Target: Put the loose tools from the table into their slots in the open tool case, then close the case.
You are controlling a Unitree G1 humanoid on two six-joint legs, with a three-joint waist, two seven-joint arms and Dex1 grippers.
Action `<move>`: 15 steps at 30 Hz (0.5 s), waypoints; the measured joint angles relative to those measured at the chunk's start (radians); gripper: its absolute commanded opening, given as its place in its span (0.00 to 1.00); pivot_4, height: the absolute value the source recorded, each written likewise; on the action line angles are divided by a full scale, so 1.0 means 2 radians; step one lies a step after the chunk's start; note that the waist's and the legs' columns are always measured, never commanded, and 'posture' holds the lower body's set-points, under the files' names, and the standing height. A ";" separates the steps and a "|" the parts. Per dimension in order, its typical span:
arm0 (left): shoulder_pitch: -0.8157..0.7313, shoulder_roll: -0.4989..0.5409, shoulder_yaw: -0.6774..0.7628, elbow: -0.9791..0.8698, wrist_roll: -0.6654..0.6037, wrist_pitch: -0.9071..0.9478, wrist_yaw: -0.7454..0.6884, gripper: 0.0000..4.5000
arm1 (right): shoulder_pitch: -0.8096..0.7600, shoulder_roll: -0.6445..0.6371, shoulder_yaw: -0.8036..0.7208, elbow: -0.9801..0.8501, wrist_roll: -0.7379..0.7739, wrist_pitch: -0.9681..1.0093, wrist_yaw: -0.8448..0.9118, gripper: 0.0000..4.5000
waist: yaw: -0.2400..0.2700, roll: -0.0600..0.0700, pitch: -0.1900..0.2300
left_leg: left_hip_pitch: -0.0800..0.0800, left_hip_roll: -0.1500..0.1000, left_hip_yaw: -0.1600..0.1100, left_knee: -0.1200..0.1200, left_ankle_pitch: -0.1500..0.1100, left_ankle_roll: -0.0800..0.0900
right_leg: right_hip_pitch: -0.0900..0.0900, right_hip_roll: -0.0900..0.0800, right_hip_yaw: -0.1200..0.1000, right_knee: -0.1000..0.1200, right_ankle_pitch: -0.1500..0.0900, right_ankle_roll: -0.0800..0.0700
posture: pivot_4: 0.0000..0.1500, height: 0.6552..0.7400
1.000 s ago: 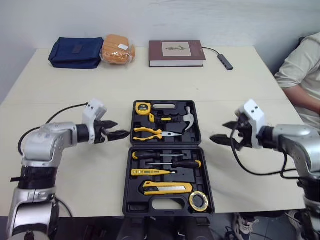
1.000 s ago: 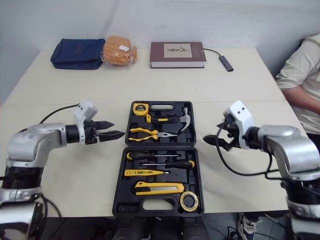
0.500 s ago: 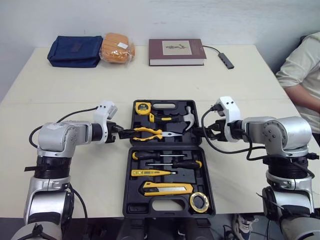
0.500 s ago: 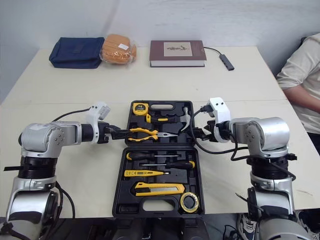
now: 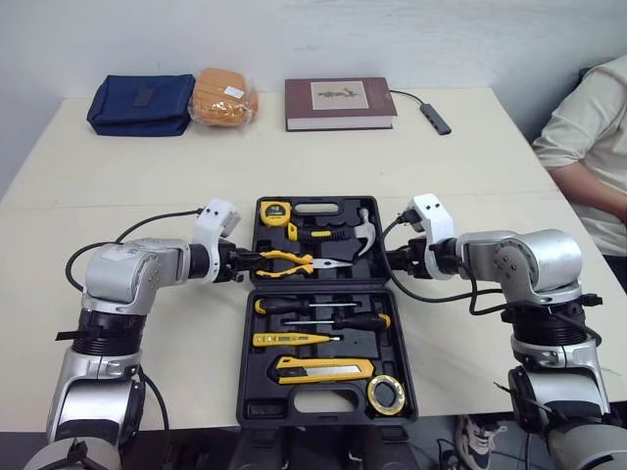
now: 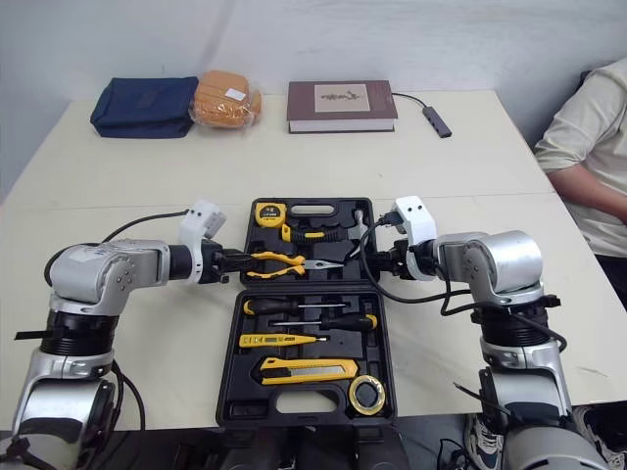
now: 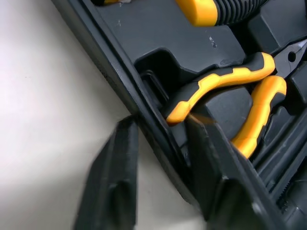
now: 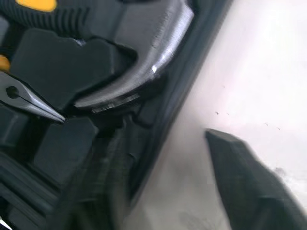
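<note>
Left gripper (image 5: 245, 264) fingers apart, straddling the side wall of the open, flat tool case (image 5: 323, 287); right gripper (image 5: 392, 259) same on the opposite wall. Pliers (image 5: 289, 260) just inside the left, hammer (image 5: 364, 233) by the right. Risk: uneven lift twists the lid, or an inner finger knocks a tool loose.

Matt black plastic tool case (image 5: 326, 286) — glossy metal hammer head (image 8: 158, 52).
</note>
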 measured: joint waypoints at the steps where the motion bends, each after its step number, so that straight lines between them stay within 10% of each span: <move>1: 0.001 -0.001 -0.001 -0.002 0.000 0.000 0.004 0.09 | -0.001 0.001 0.000 0.000 0.000 0.001 -0.003 0.09 | 0.000 0.000 -0.001 | 0.000 0.000 0.000 0.000 0.000 0.000 | 0.000 0.000 0.000 0.000 0.000 0.000 | 1.00 1.00; 15: 0.006 -0.036 0.030 0.004 -0.006 -0.016 0.022 0.07 | 0.002 0.022 -0.023 -0.006 0.000 0.008 -0.043 0.00 | 0.002 0.001 -0.007 | -0.001 0.000 0.000 0.000 0.000 0.000 | -0.001 -0.001 0.001 0.000 0.000 0.000 | 1.00 1.00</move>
